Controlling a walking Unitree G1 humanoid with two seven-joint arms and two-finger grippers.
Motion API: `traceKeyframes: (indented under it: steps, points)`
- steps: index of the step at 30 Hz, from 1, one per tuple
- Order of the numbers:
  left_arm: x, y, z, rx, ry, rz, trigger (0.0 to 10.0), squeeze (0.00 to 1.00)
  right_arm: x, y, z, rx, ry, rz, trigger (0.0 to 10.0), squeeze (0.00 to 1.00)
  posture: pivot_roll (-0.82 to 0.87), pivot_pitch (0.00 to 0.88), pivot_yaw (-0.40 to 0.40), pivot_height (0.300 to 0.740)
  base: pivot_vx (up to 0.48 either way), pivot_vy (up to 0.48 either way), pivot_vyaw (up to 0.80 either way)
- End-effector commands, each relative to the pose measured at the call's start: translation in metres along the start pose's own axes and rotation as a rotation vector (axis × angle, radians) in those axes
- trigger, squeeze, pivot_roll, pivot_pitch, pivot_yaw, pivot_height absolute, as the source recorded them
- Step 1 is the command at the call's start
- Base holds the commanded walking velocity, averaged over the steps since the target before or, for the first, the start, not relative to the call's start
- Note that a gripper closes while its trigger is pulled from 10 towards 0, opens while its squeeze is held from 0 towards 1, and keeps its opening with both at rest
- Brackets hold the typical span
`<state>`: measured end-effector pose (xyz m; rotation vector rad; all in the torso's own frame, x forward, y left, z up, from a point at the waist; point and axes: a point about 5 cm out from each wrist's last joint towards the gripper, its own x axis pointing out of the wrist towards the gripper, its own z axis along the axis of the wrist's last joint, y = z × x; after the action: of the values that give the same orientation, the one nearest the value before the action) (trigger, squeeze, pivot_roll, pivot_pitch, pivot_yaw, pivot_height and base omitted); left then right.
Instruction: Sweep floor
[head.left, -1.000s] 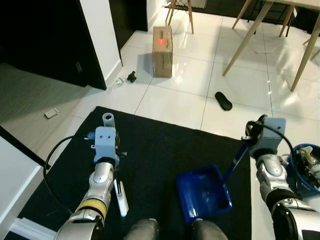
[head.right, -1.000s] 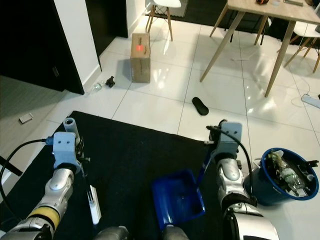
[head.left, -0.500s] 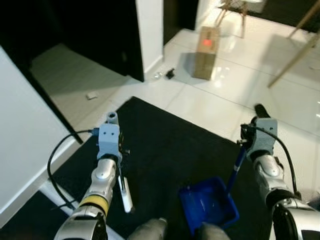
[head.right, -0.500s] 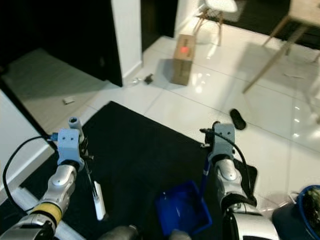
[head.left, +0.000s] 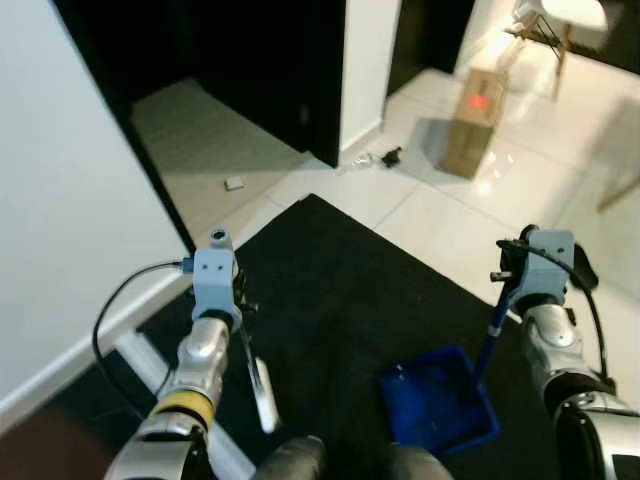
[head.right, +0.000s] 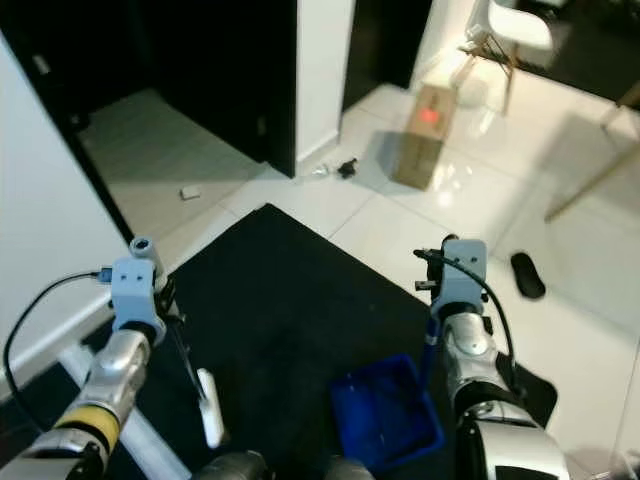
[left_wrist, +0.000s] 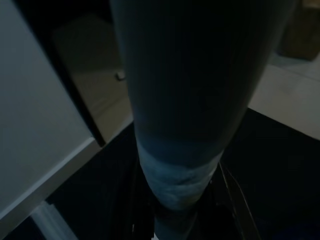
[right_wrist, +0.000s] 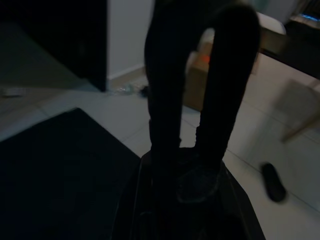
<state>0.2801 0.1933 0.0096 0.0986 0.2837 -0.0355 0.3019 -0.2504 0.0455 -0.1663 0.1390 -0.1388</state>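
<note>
Standing on the black rug (head.left: 330, 290), the robot has its left gripper (head.left: 240, 315) clamped on a white brush (head.left: 262, 395) and its right gripper (head.left: 500, 290) pinching the blue dustpan (head.left: 438, 400) handle. Both tools hang over the rug, brush at its left part, dustpan at its right; a cardboard box (head.left: 472, 135) lies well beyond the rug on the white tiles.

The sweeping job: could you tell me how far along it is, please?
Early, it seems. In hand: the left gripper holds the brush, and the right gripper holds the blue dustpan, which looks empty, over the black rug. Left: litter near the doorway and a small scrap remain unswept.
</note>
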Motion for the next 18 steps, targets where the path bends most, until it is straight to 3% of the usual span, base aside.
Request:
traceKeyframes:
  steps: [1,13,18]
  points:
    - [-0.001,0.002,-0.001,0.026,0.006,-0.003,10.0,0.0,0.003,-0.002,0.006,0.004,-0.025,-0.012,10.0,0.0,0.09,0.01,-0.03,0.74,0.0,0.0,0.8]
    - [-0.001,0.006,0.006,0.055,-0.013,-0.011,10.0,0.0,0.013,-0.014,0.025,0.0,-0.078,-0.045,10.0,0.0,0.11,0.075,-0.022,0.74,0.0,0.0,0.73]
    - [-0.004,0.006,0.024,0.085,-0.145,-0.015,10.0,0.0,0.016,-0.031,0.037,0.198,-0.144,-0.138,10.0,0.0,0.13,0.157,-0.023,0.74,0.0,0.0,0.0]
